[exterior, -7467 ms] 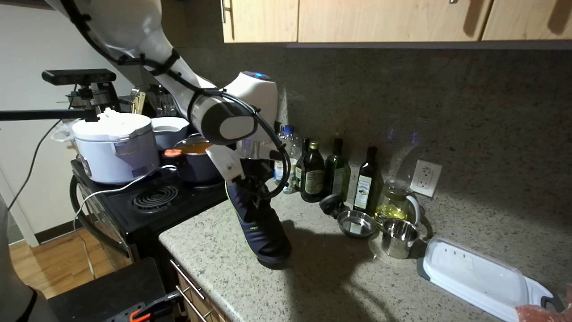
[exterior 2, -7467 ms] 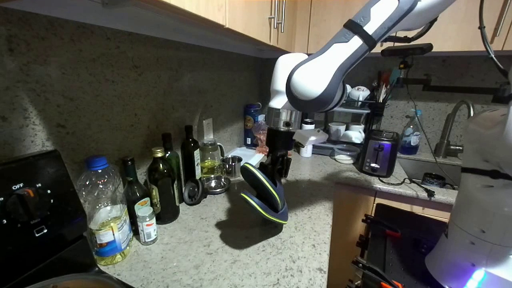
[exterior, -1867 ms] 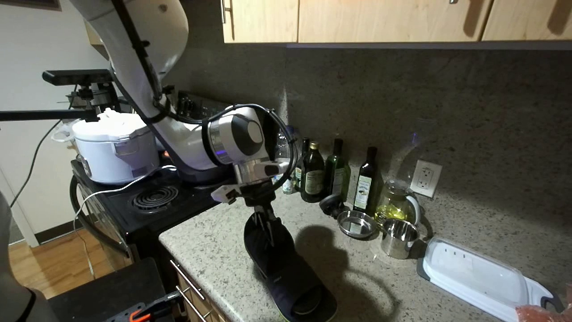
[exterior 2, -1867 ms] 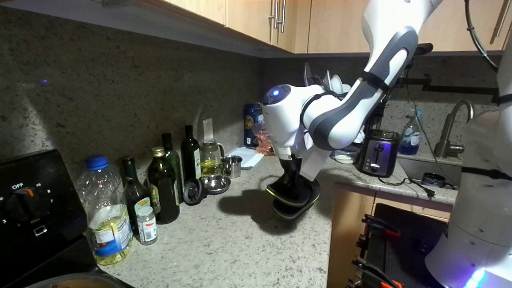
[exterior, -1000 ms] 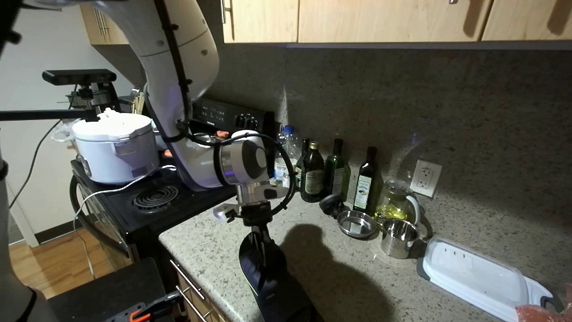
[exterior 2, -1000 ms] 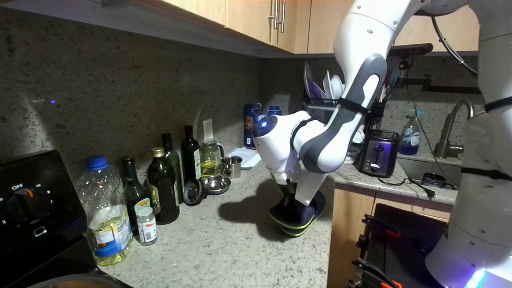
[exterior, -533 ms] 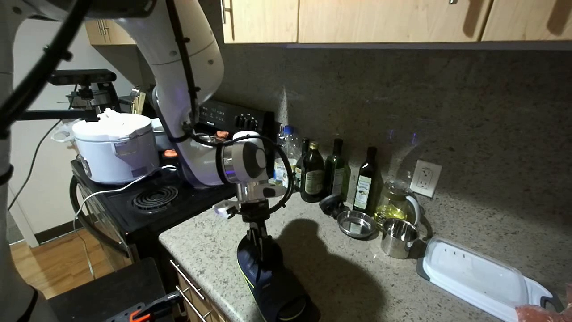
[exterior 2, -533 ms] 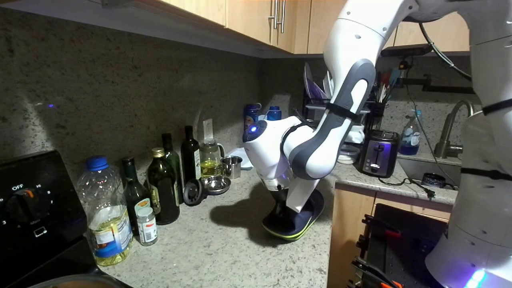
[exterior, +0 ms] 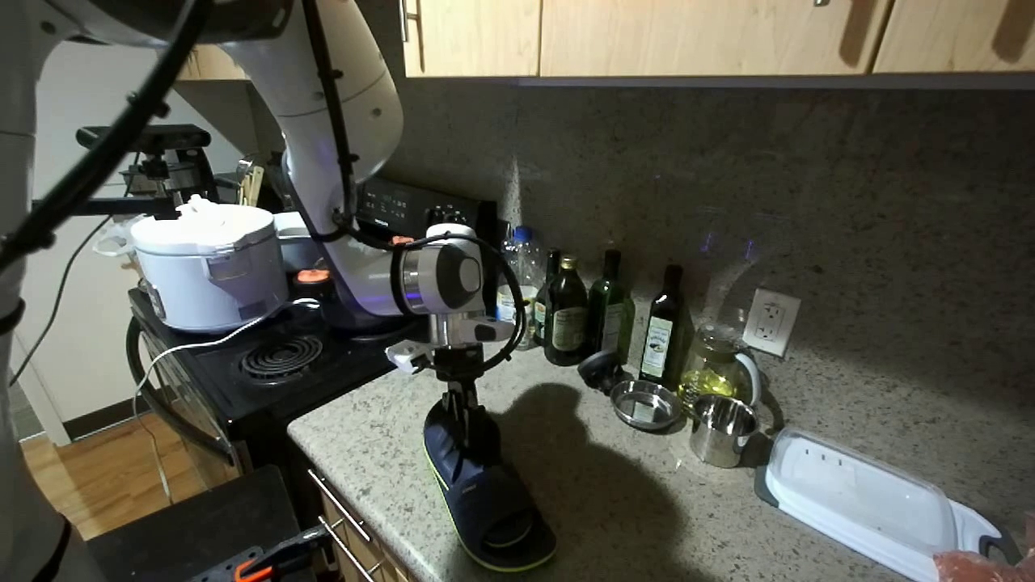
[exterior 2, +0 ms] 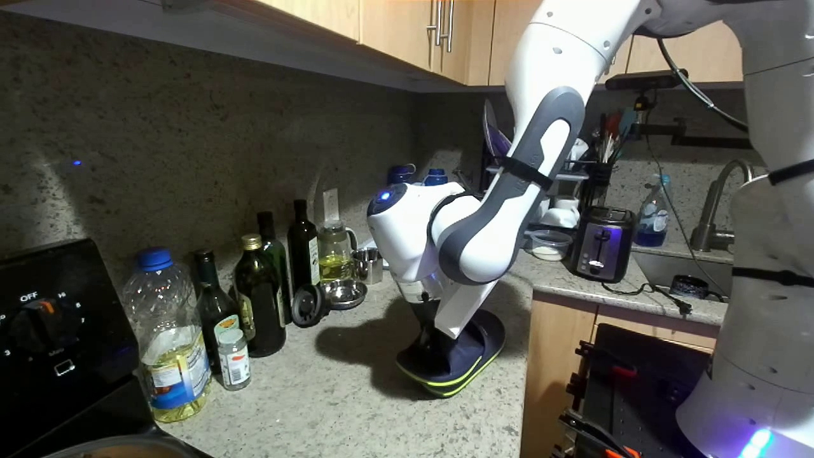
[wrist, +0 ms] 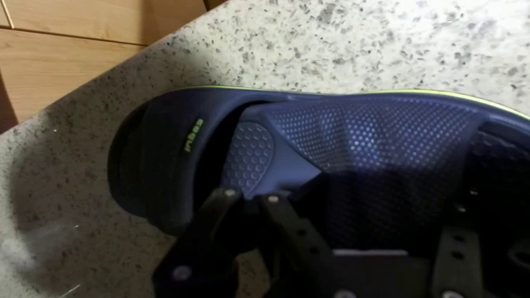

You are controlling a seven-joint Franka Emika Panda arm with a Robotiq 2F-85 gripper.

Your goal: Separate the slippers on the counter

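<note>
The hand (exterior: 462, 444) reaches down near the front edge of the counter (exterior: 372, 428), clenched on the heel half of the upper slipper (exterior: 489, 503); the exact spot of the pinch is lost in shadow in the wrist view. The lower slipper (exterior 2: 474, 375) sits directly beneath it, pointing the same way, so the two are stacked. In an exterior view their yellow-green sole lines run close together, with a narrow wedge between them at the heel end; whether the lower sole touches the stone cannot be told. The open toes point away from the black stove (exterior: 283, 364), which carries a white cooker (exterior: 206, 267). The wrist view shows the strap (wrist: 172, 159) with small yellow-green lettering and, past it, a footbed (wrist: 364, 132) with a honeycomb patch and a dimpled stretch. Well apart from the slippers, a row of dark bottles (exterior: 568, 319), a glass pitcher (exterior: 710, 376) of yellow liquid, a steel dish (exterior: 644, 406) and a steel cup (exterior: 722, 435) stand along the wall in both exterior views. A toaster (exterior 2: 603, 245) stands farther along, beside the sink (exterior 2: 674, 267).
</note>
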